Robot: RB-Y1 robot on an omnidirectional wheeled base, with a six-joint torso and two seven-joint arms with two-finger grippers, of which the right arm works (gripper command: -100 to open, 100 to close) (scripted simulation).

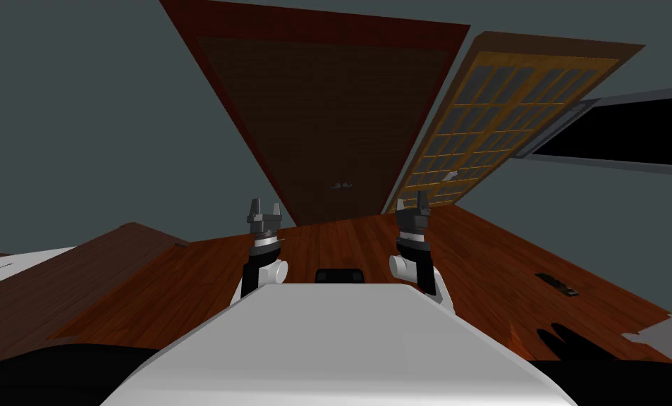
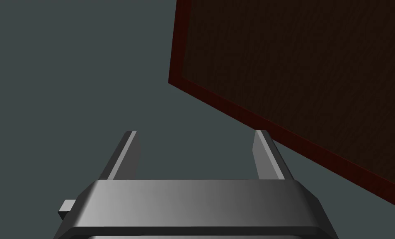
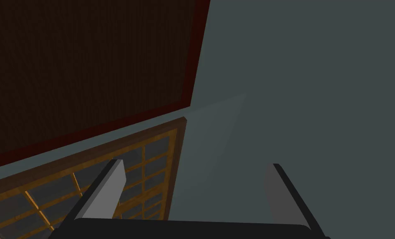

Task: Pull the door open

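A dark brown door (image 1: 327, 106) in a red-brown frame stands straight ahead, with a small handle (image 1: 341, 185) low on its panel. Beside it on the right is an orange-brown lattice door (image 1: 496, 120) of many small panes, with its own pale handle (image 1: 453, 174). My left gripper (image 1: 264, 208) is open and held up short of the dark door's lower left. My right gripper (image 1: 412, 201) is open near the foot of the lattice door. The left wrist view has open fingers (image 2: 130, 151) before a grey wall and the dark door (image 2: 300, 62). The right wrist view has the dark door (image 3: 88, 62) and lattice door (image 3: 146, 162) beyond open fingers (image 3: 109, 189).
Reddish wooden floor (image 1: 341, 240) runs up to both doors. A brown counter (image 1: 80, 275) lies at my left. A small dark object (image 1: 557, 283) rests on the floor at the right. A black area (image 1: 630, 134) shows through a grey-framed opening in the right wall.
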